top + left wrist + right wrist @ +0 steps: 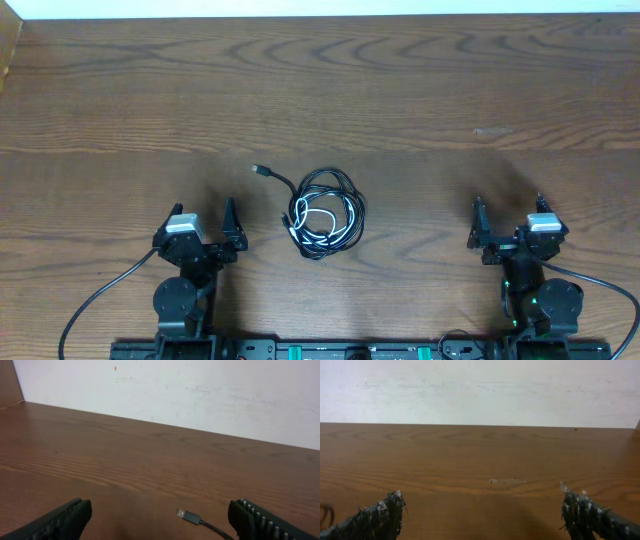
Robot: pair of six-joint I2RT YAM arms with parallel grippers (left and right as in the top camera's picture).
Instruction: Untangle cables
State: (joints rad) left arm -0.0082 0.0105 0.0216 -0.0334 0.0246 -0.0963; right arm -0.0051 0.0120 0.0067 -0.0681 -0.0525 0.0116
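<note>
Worktop: brown wood grain, with a white wall beyond its far edge.
Left hand: near the front edge, toward the left corner; fingers spread wide, holding nothing.
Right hand: near the front edge, toward the right corner; fingers spread wide, holding nothing.
Cables: a small coiled bundle lying flat near the middle of the front edge, between the hands, closer to the left one, touched by neither.
Black cable: several loops forming the outer ring.
White cable: shorter, looped inside the black coil.
Plug: the black cable's loose end, strayed out ahead of the left hand.
</note>
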